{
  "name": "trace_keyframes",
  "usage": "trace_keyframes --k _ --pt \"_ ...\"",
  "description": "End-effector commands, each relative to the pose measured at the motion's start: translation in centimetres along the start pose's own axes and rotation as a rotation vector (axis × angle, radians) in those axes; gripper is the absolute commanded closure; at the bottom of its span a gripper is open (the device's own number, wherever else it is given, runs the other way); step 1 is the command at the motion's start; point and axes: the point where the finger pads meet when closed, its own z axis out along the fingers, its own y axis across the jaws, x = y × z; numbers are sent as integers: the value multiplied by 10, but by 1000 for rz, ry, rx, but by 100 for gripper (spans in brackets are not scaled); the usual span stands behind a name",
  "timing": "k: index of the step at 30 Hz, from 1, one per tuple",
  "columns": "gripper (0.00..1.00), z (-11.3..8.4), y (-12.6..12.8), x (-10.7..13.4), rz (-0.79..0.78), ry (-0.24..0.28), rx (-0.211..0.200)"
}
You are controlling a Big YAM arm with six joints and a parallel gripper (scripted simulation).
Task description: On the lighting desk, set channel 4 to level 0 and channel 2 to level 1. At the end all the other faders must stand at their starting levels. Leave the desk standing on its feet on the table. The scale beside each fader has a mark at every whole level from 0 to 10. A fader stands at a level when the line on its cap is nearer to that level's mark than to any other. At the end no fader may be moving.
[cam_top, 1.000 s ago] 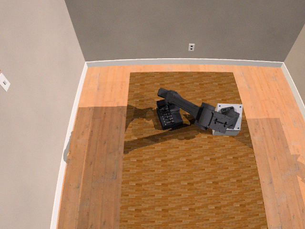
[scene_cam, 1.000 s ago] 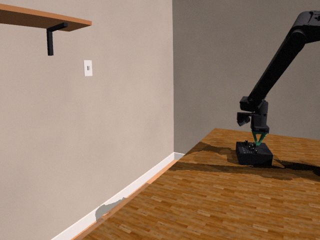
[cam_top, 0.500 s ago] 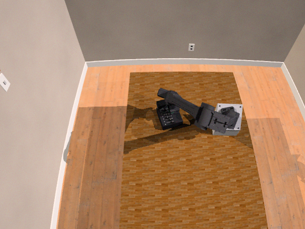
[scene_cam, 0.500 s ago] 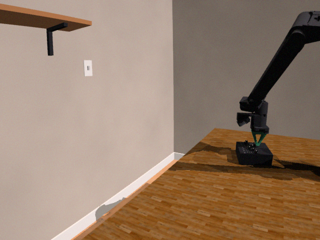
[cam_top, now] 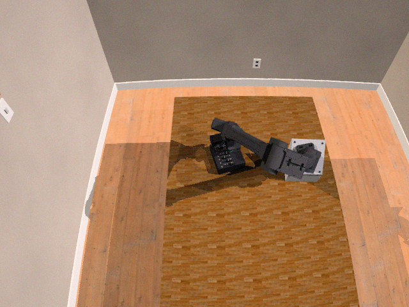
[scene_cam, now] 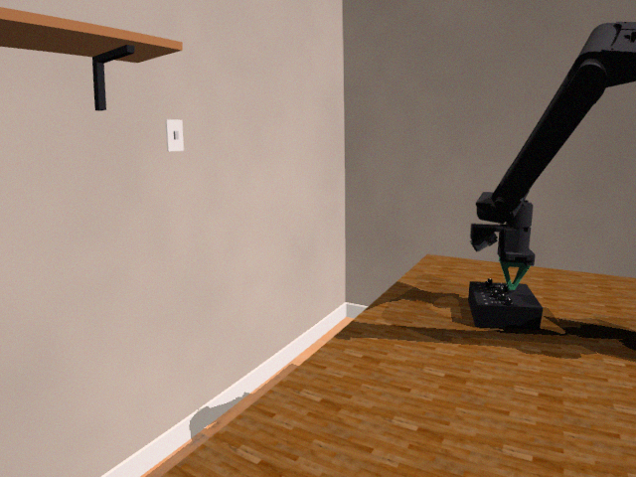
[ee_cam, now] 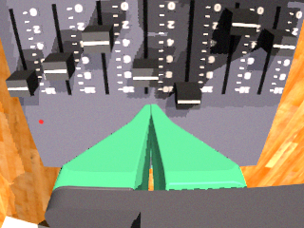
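Note:
The dark lighting desk [cam_top: 231, 167] [scene_cam: 506, 317] [ee_cam: 95, 133] stands flat on the wooden table. In the wrist view its seven faders are labelled M, 6, 5, 4, 3, 2, 1 from left to right. The channel 4 cap [ee_cam: 146, 71] sits in the lower half of its slot. The channel 2 cap [ee_cam: 243, 23] sits high in its slot. The channel 3 cap [ee_cam: 188, 95] is the lowest. My green-fingered gripper [ee_cam: 151, 108] [scene_cam: 510, 288] is shut and empty. It points down at the desk's face, just on the near side of the channel 4 cap and left of the channel 3 cap.
The arm reaches over the desk from its white base block [cam_top: 305, 162] to the right. A wall shelf [scene_cam: 77, 38] hangs high at the left, far from the desk.

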Motion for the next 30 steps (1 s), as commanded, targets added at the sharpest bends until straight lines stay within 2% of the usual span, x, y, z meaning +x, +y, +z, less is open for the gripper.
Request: trace_keyframes --k 1,6,15,30 --pt "100 8 2 2 -1 9 -8" --pt "100 8 2 0 0 9 -8" --pt "100 2 -3 -17 -16 -5 4" --pt "100 2 -2 -22 -8 1 -1"
